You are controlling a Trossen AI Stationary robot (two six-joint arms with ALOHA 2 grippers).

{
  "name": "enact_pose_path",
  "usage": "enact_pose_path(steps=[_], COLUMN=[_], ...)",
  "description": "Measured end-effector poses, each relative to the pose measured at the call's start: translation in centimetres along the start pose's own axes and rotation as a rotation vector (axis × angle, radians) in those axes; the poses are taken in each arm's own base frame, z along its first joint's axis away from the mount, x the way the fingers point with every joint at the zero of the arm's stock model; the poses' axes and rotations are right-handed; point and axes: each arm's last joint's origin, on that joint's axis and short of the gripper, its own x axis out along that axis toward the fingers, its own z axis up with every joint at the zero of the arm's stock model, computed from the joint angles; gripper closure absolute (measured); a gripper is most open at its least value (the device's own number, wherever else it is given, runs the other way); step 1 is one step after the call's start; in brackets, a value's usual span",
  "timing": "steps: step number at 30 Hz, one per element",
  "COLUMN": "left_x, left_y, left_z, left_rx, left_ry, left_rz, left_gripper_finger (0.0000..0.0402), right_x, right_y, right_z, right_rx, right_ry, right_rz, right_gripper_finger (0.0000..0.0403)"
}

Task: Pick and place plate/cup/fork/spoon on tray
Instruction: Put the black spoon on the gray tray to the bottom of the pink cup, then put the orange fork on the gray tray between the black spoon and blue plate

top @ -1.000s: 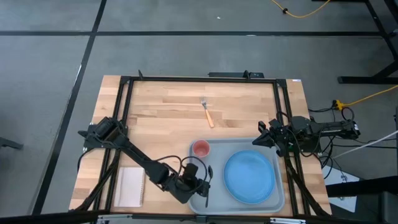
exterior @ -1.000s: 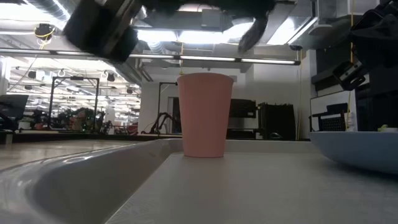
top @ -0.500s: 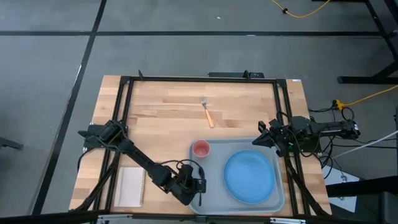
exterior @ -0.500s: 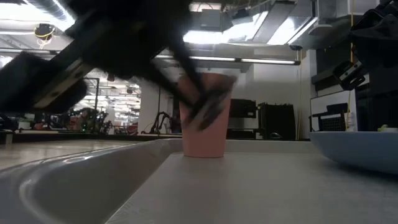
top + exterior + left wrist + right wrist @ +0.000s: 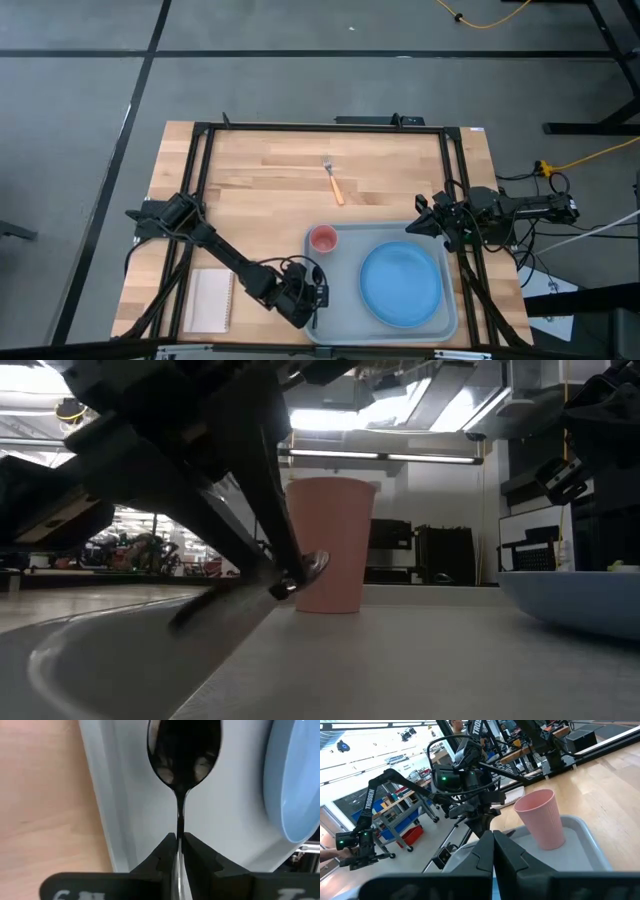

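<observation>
A: Gripping the spoon [image 5: 183,755] by its thin handle, the left gripper [image 5: 179,851] has both fingers pressed tight against the stem, with the oval bowl sticking out ahead of the fingertips.

B: Where does that put it on the table?

A: Seen from above, the left gripper [image 5: 310,297] sits at the tray's [image 5: 345,320] left edge, roughly nine o'clock from the tray's middle. The wrist camera shows the spoon's bowl over the tray floor, just inside the raised rim [image 5: 100,795], with bare wood on the far side of that rim.

B: Is the spoon down on the tray?

A: From table height the spoon [image 5: 305,567] is tilted, bowl end raised in front of the cup [image 5: 330,545]. Whether its lower end touches the tray cannot be told.

B: And the other pieces?

A: The cup [image 5: 322,239] stands upright in the tray's far-left corner, about eleven o'clock from the tray's middle. The plate [image 5: 401,283] lies flat on the tray's right part, around three o'clock, well apart from the cup. The fork [image 5: 333,181] lies on the wood at twelve o'clock from the cup, off the tray. A white notepad [image 5: 211,299] lies at nine o'clock from the left gripper.

B: The right arm?

A: The right gripper [image 5: 428,222] waits at the table's right edge, about one o'clock from the tray; its fingers [image 5: 506,851] meet with no gap.
</observation>
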Motion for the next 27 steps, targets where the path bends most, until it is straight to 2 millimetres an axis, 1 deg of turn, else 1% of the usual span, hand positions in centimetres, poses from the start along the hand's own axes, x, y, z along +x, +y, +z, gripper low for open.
enact_pose_path(steps=[9,14,20,24,27], left_x=[0.5,0.5,0.5,0.4,0.2], left_y=[-0.5,-0.5,-1.0,-1.4,-2.1], left_z=[1.3,1.3,1.0,0.8,0.5], left_rx=[-0.017,-0.020,-0.033,0.044,0.136], left_ry=[-0.043,-0.038,-0.015,0.012,0.040], left_rz=[0.001,-0.001,-0.048,-0.079,-0.147], left_gripper_finger=[0.0371,0.0370,0.0370,0.0369,0.0370], right_x=[0.0,0.0,0.0,0.0,0.0], right_y=[0.0,0.0,0.0,0.0,0.0], right_z=[0.0,0.0,0.0,0.0,0.0], right_rx=[0.000,-0.003,-0.007,-0.007,-0.007], right_ry=[0.004,0.004,0.003,0.003,0.003], right_rz=[0.007,0.007,0.008,0.008,0.009], right_gripper_finger=[0.0397,0.0397,0.0397,0.0397,0.0397])
